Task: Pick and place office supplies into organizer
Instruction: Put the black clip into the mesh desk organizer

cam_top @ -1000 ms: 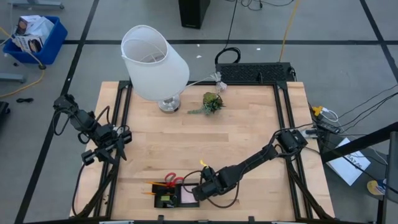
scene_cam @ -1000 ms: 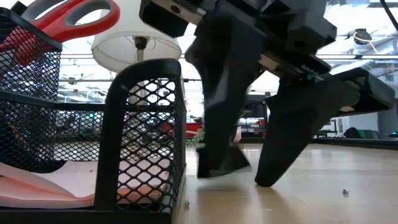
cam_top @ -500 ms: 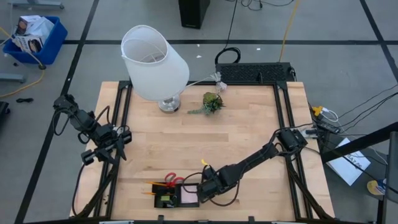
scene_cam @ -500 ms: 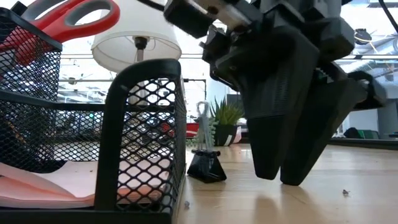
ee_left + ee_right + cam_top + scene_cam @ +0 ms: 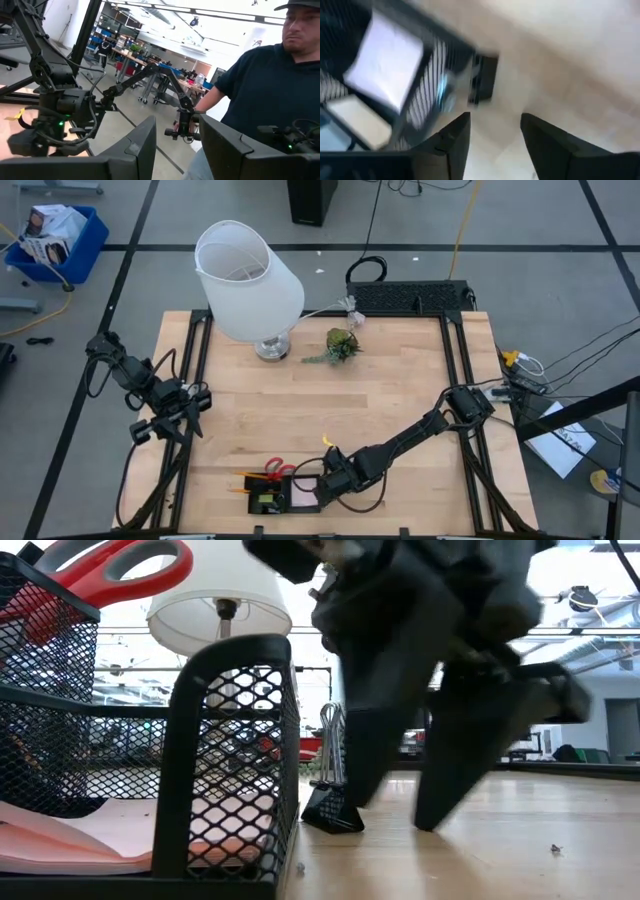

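My right gripper (image 5: 322, 485) stands open, pointing steeply down, at the right side of the black mesh organizer (image 5: 283, 497) near the table's front edge. A small black binder clip (image 5: 331, 808) stands on its base on the wood beside the organizer's wall (image 5: 240, 740). In the right wrist view the clip (image 5: 484, 80) lies ahead of the fingers, not between them. A pink sticky pad (image 5: 70, 840) lies in the organizer. Red-handled scissors (image 5: 276, 470) and orange pencils (image 5: 248, 477) stick out of it. My left gripper (image 5: 177, 145) waits open at the table's left edge.
A white lamp (image 5: 246, 280) stands at the back left, with a green plant sprig (image 5: 341, 345) beside it and a black keyboard-like box (image 5: 410, 298) at the far edge. A small yellow piece (image 5: 326, 441) is fixed to my right arm. A person (image 5: 265, 90) stands beyond the table.
My right gripper has drawn its fingers closer together and then opened them again, rolling its wrist, staying next to the organizer's right side. The binder clip, hidden behind a finger a second ago, now shows standing on the wood.
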Motion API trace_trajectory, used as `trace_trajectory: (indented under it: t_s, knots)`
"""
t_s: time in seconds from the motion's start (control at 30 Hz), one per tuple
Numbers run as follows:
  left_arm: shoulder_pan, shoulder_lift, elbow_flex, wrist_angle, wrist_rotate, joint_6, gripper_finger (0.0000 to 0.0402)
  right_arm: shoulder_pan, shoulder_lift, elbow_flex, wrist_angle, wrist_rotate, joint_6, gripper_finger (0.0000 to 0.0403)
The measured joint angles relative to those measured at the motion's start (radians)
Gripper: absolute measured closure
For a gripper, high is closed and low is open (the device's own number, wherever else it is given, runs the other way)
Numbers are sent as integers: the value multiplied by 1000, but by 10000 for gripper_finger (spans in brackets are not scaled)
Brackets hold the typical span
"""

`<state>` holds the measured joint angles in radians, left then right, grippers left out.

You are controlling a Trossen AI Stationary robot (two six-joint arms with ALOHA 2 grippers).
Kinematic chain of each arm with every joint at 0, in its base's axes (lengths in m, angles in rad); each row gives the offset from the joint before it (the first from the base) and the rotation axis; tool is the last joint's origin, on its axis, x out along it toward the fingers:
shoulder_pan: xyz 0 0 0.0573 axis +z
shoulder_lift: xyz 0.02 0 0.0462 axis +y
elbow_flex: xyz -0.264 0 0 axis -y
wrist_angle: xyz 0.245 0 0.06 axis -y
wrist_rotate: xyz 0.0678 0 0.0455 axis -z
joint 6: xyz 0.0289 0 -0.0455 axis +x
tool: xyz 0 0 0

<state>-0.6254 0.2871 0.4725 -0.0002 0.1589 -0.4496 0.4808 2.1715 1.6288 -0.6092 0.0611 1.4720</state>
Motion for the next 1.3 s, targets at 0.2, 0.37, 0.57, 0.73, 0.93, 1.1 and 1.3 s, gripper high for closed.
trace_trajectory:
  t_s: [0.2,0.37,0.57,0.73,0.93,1.1,1.3]
  knots:
    - [0,0,0,1,0,3,250,-18,-14,-3,7,68,6,209]
    - [0,0,0,3,-1,2,250,-24,-15,-2,12,48,-1,214]
    - [0,0,0,3,-1,-1,250,-29,-17,-1,21,46,-93,219]
    - [0,0,0,3,-1,-4,250,-47,-33,1,-53,57,-202,220]
    - [0,0,0,-5,-2,-1,250,-125,-62,1,-92,53,-305,220]
    - [0,0,0,-3,-2,-1,250,-178,-69,1,78,-9,-228,220]
    - [0,0,0,-4,-2,0,250,-181,-68,1,23,-7,-99,220]
